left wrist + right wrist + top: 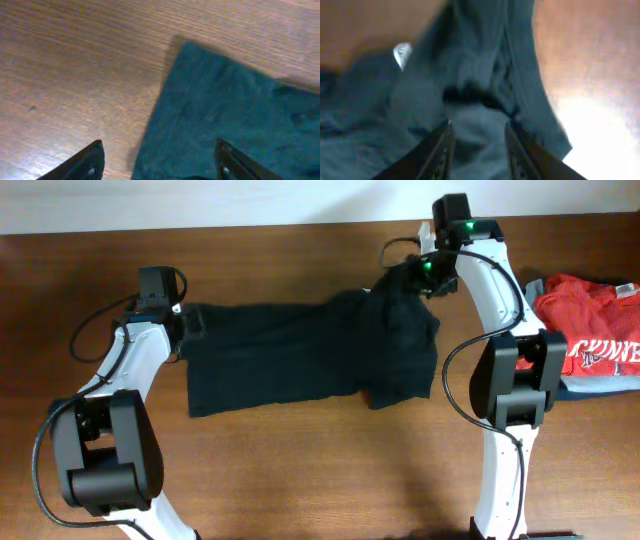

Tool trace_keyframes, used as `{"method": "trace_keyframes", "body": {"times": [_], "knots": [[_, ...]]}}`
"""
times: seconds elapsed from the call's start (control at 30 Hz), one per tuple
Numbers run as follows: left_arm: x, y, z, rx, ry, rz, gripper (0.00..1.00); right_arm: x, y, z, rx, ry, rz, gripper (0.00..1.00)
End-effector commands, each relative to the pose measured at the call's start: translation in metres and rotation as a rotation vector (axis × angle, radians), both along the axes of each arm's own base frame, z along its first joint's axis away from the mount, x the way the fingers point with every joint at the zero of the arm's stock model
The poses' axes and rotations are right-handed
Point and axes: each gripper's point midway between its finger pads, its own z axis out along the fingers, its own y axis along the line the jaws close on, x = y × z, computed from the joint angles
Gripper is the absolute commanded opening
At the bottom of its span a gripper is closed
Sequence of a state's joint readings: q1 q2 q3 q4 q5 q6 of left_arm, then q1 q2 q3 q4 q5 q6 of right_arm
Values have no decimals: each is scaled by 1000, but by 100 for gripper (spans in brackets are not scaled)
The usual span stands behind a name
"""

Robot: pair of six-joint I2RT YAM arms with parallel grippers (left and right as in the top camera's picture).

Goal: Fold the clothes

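The clothes are one black T-shirt (300, 350), lying spread across the middle of the wooden table, its right part bunched up. My left gripper (190, 320) hovers over the shirt's left edge. In the left wrist view that gripper (160, 162) is wide open above a corner of the shirt (235, 115), holding nothing. At the shirt's upper right end is my right gripper (415, 275). In the right wrist view this gripper (479, 150) has its fingers parted, with rumpled shirt fabric (480, 65) lying between them and a small white label (402, 52) showing.
A red shirt with white lettering (590, 320) lies at the right edge on top of a folded grey-blue garment (600, 387). Both arm bases stand near the table's front edge. Bare wood shows along the front and back of the table (300, 480).
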State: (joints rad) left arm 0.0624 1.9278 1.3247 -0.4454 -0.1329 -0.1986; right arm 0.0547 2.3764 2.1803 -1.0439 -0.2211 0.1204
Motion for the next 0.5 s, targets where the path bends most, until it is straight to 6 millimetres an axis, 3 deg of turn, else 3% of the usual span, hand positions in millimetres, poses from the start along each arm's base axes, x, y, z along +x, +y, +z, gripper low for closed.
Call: {"method": "trace_keyframes", "body": {"times": [0.0,0.13,0.27,0.47], "knots": [[1,-10,3,-55,-15,-36,66,20,0,4,7,-77,-2,38],[2,-13,3,-67,-19,-44,57,40,1,-2,14,-139,-12,38],[2,-17,3,-70,-19,-52,44,50,1,-24,29,-140,-44,37],[3,-28,3,-70,-18,-76,18,61,2,-49,52,-140,-96,36]]}}
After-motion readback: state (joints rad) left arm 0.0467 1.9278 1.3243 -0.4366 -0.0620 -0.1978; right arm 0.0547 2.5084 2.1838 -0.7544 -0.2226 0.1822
